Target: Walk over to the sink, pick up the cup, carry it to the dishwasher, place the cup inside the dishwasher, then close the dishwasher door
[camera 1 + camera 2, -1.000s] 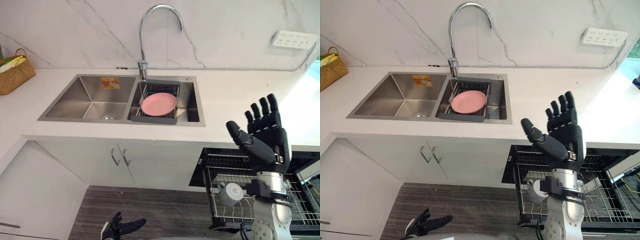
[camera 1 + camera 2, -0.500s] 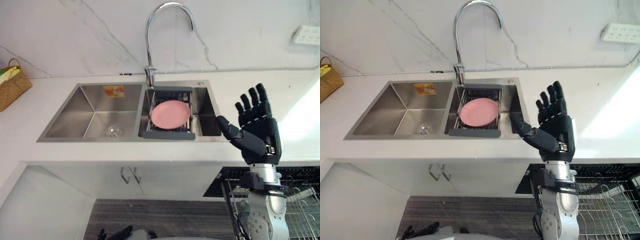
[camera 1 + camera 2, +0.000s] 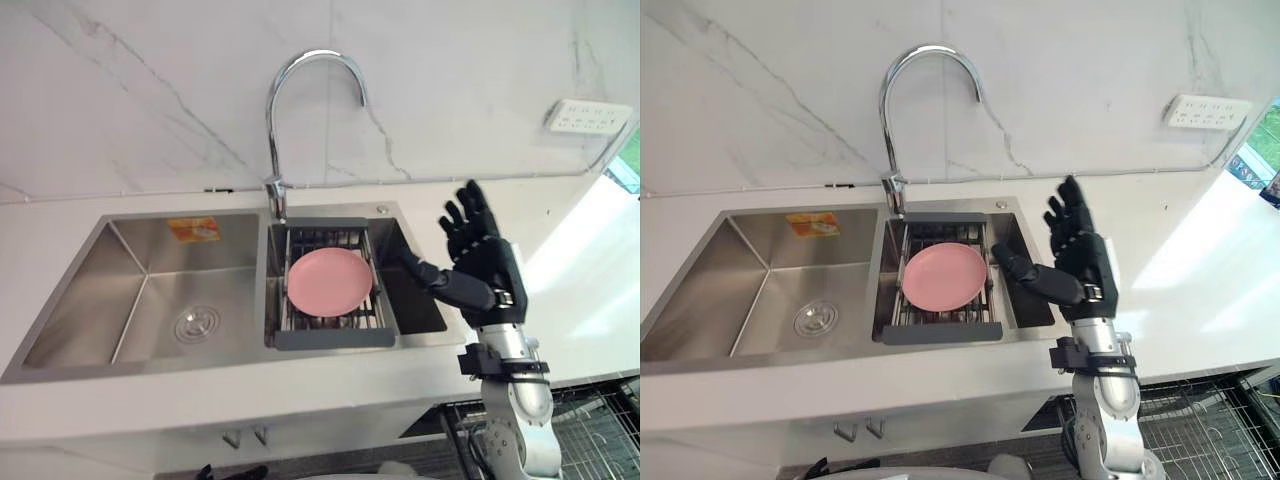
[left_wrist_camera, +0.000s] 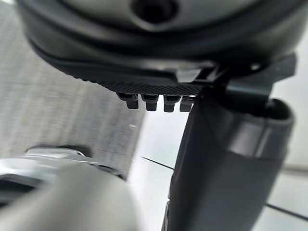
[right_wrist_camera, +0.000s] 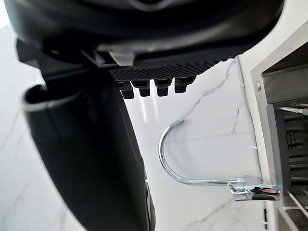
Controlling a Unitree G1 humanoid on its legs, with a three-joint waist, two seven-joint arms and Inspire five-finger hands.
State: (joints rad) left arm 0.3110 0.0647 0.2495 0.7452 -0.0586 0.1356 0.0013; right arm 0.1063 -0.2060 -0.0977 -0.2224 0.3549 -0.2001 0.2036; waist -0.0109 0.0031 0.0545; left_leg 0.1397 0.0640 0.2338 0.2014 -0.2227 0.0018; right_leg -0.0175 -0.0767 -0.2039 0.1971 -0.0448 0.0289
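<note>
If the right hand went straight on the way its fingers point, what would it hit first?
Likely the marble wall behind the counter; the open right hand aims up and back, nothing between, though depth is unclear.

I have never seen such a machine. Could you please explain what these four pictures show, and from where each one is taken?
This is a humanoid robot with two arms and dark hands with fingers. Two pictures come from cameras in its head, looking down at a kitchen counter. The other two come from cameras on its wrists, very close to each hand. The right hand is raised beside the right edge of the sink, fingers straight and spread, holding nothing. The left hand hangs low, with the floor behind it, also open and empty. In the sink's right basin a pink plate lies on a grey rack, below a curved tap. A white socket is on the wall.
</note>
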